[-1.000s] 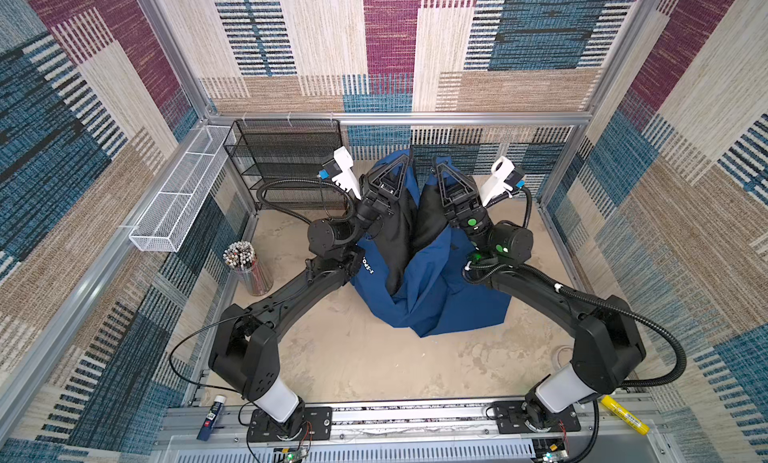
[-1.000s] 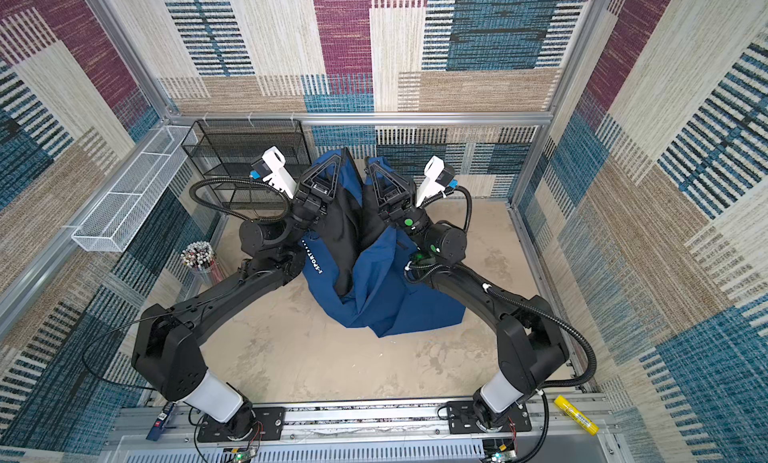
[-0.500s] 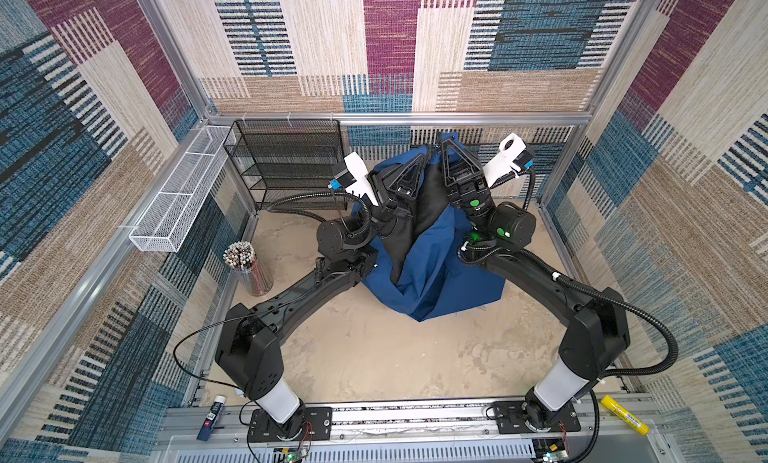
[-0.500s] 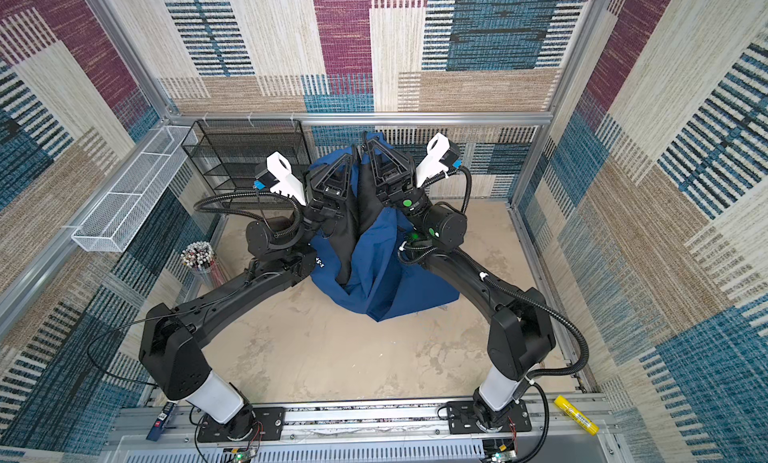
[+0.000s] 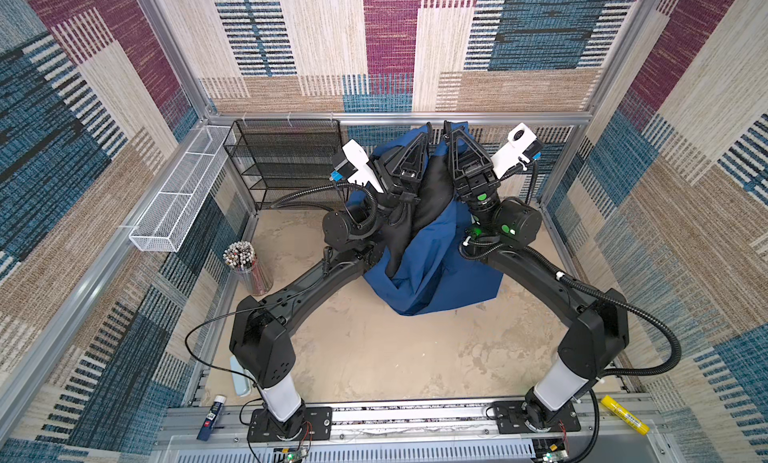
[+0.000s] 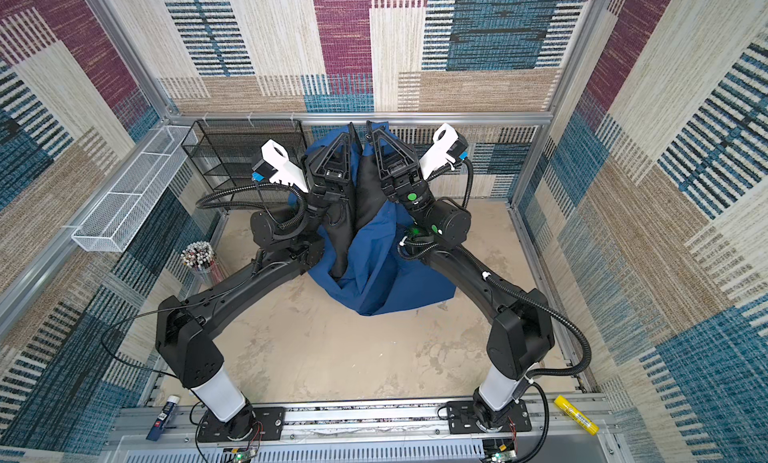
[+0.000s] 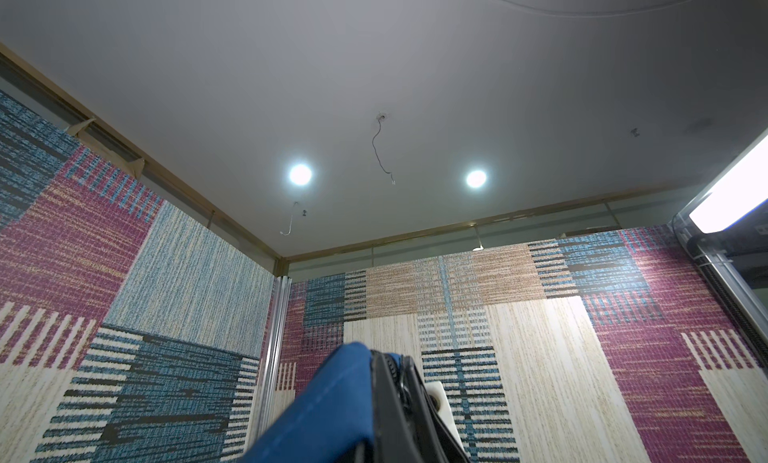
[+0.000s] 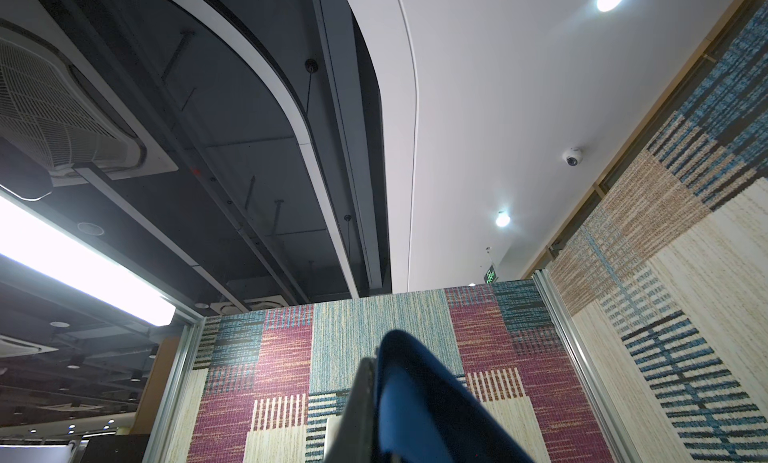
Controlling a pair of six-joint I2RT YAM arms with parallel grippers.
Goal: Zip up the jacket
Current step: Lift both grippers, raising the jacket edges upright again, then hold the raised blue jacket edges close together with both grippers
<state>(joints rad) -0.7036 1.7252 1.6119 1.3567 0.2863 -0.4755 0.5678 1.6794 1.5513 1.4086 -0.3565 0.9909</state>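
Both arms are rising and reaching toward the back wall (image 5: 395, 45). The left gripper (image 5: 424, 130) and right gripper (image 5: 449, 128) are drawing closer together, hoisting the jacket (image 5: 436, 274) higher, its lower folds dragging back across the table (image 5: 374, 357).

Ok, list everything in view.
navy blue soft jacket with black lining: one, blue, back centre, held up
black wire mesh shelf rack: one, black, back left
white wire mesh basket: one, white, left wall rail
clear cup of pencils: one, clear, left side
yellow marker: one, yellow, front rail, right
blue white-capped tube: one, blue, front rail, left
beige table: one, beige, underneath
left gripper: one, black, gripping jacket
right gripper: one, black, gripping jacket
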